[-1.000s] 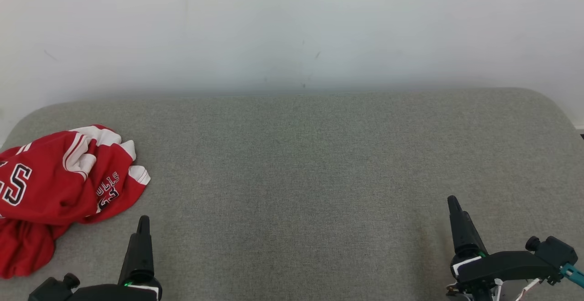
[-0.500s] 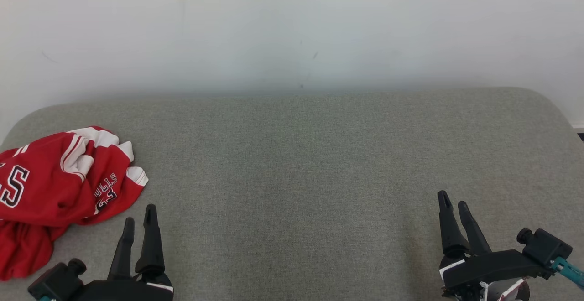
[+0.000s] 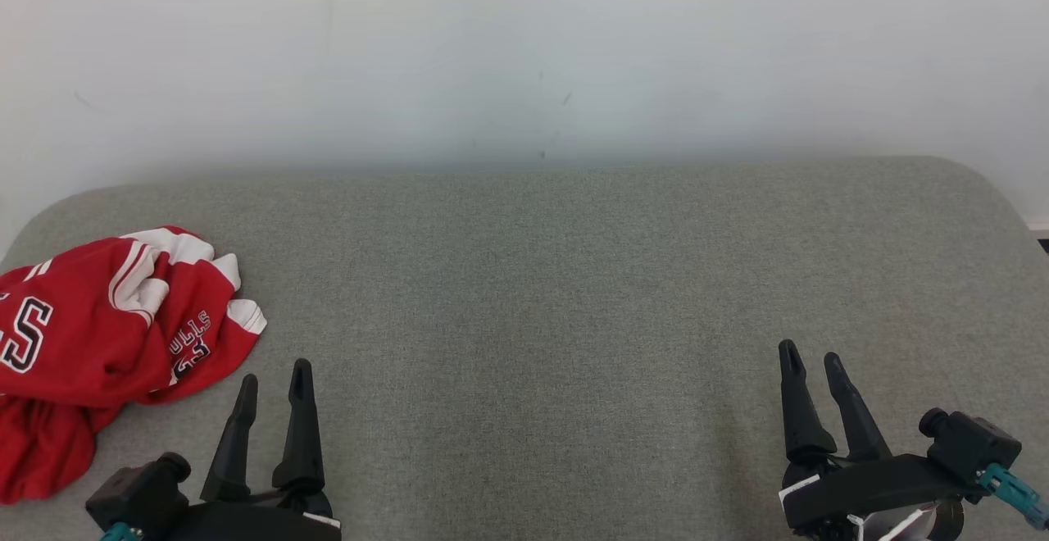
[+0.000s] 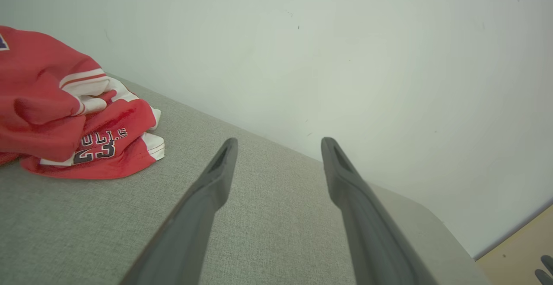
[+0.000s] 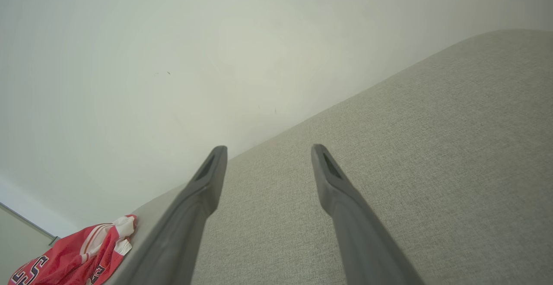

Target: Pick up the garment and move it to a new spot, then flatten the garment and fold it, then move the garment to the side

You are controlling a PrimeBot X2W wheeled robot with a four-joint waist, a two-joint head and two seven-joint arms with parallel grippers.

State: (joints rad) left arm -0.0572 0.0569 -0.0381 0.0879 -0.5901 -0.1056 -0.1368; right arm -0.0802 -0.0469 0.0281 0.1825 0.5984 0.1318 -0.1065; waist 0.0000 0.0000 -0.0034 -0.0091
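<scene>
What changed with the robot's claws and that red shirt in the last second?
Both grippers rolled at the wrist: a second ago each showed edge-on as one finger; now the left gripper and right gripper each show two spread fingers. The left drifted slightly toward the middle. Nothing was grasped or released. The red jersey lies crumpled where it was on the grey cushion.
</scene>
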